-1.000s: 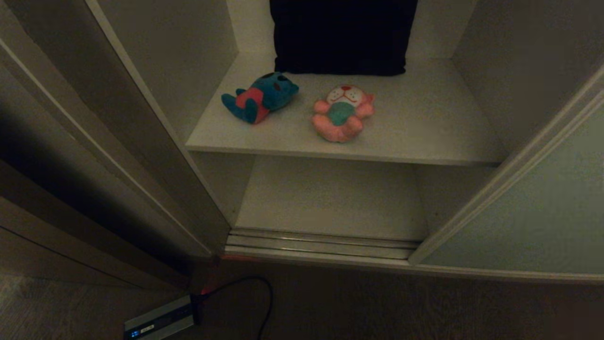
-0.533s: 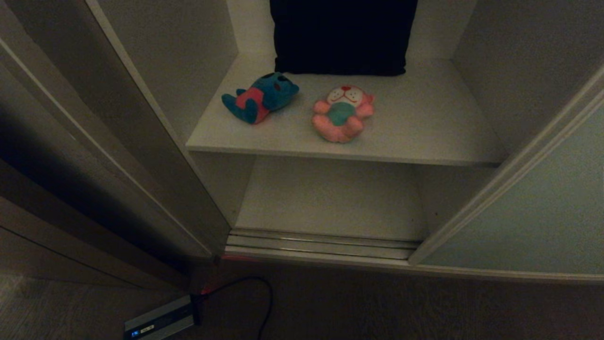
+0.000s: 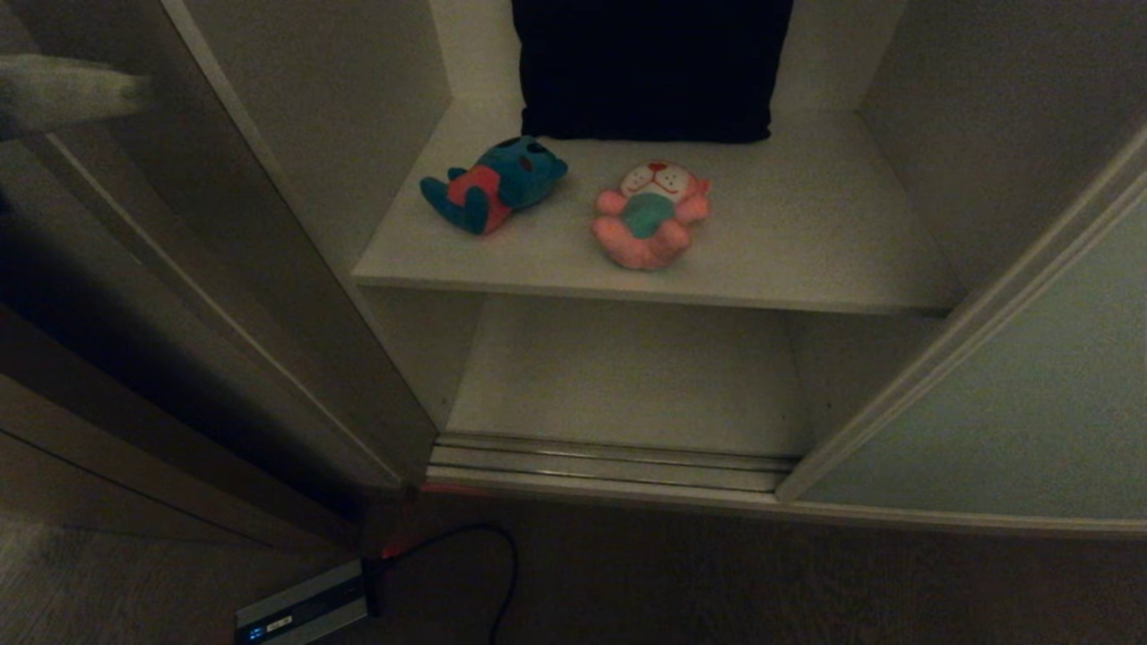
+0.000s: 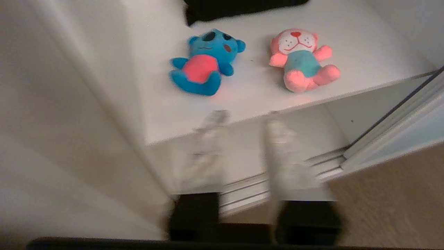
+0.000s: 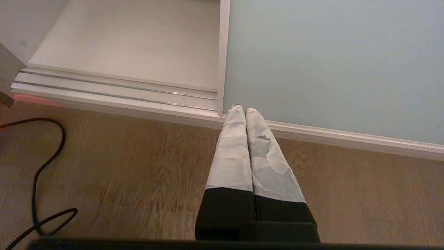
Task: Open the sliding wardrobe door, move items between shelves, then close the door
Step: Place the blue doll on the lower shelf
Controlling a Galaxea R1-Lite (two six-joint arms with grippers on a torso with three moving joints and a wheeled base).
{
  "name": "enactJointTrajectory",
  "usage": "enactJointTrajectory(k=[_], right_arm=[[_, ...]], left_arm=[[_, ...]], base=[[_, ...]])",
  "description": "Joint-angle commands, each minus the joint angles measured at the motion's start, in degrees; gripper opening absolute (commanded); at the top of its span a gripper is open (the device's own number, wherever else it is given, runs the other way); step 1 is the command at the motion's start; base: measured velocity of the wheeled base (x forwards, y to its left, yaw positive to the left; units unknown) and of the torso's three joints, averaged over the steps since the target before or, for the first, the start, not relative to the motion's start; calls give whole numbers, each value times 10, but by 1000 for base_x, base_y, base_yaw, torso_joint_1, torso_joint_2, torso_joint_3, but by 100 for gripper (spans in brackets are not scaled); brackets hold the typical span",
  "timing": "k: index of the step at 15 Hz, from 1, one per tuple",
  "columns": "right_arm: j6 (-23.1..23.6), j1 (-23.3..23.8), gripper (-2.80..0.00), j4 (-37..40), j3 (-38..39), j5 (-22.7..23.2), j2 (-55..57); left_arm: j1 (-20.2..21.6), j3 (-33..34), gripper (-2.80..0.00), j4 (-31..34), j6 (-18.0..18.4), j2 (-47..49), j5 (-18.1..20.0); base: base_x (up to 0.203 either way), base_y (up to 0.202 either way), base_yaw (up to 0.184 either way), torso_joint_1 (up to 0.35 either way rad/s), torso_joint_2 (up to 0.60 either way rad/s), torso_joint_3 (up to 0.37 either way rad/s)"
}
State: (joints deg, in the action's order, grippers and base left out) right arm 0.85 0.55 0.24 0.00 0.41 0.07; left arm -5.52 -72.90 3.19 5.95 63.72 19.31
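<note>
Looking down from the head: door (image 3: 1030, 394) slid right, teal toy (image 3: 495, 184) and pink toy (image 3: 651, 213) side by side on upper shelf (image 3: 806, 242), lower shelf (image 3: 627, 376) bare; left claw (image 3: 72, 90) newly entered at far left, absent in both earlier frames. Could clip the side panel (image 3: 269, 224) on a straight swing toward the toys. From the left wrist: fingers (image 4: 211, 139) parted, holding nothing, aimed between both toys; risks nudging one off the shelf edge. From the right wrist: right claw (image 5: 241, 110) pressed shut, empty, low beside the door's bottom corner.
</note>
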Motion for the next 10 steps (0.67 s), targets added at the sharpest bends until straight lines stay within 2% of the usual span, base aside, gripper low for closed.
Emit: enactJointTrajectory(k=[1, 6, 10], right_arm=[[0, 0, -280, 0, 3, 0, 0], [0, 0, -280, 0, 2, 0, 0], [0, 1, -280, 0, 2, 0, 0]], left_arm=[[-11, -84, 0, 2, -3, 162, 8], [-37, -205, 0, 44, 3, 343, 18], [-55, -301, 0, 45, 6, 436, 9]], base=[[0, 0, 0, 0, 0, 0], [0, 0, 0, 0, 0, 0], [0, 0, 0, 0, 0, 0]])
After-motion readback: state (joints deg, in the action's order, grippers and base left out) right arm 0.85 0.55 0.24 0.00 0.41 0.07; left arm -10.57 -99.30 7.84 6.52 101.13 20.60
